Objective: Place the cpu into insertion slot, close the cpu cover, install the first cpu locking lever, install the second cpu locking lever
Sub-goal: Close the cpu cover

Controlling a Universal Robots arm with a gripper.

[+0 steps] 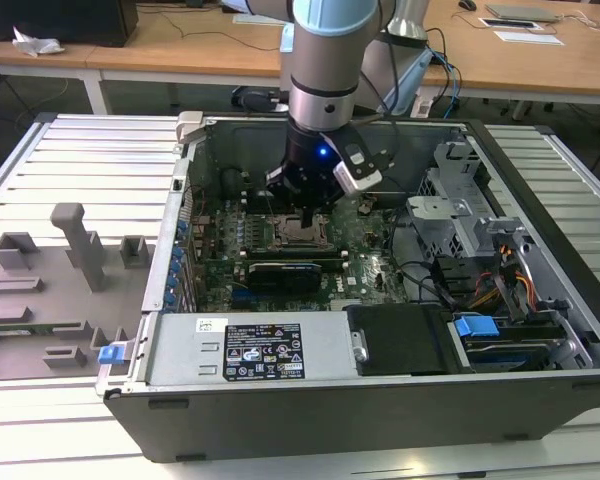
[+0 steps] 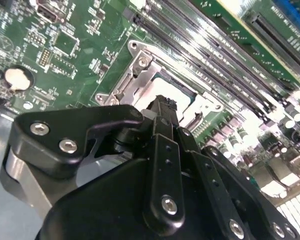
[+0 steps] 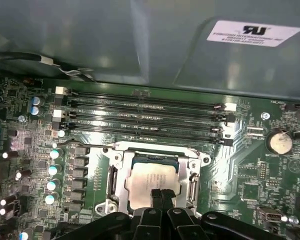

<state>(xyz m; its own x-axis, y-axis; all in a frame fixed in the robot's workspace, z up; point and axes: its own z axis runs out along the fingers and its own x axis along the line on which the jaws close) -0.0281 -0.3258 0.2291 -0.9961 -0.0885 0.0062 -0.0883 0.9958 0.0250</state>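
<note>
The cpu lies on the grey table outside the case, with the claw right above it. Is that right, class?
No. The first wrist view shows the cpu lying in the insertion slot on the motherboard; the claw is right above it.

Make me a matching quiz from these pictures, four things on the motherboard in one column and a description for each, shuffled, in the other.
1 cpu
2 cpu cover
3 memory slots
4 coin battery

A long, black, parallel rows
B round, silvery
C pale square under the gripper tips
D steel frame around the chip

Pairs: 1-C, 2-D, 3-A, 4-B
</note>
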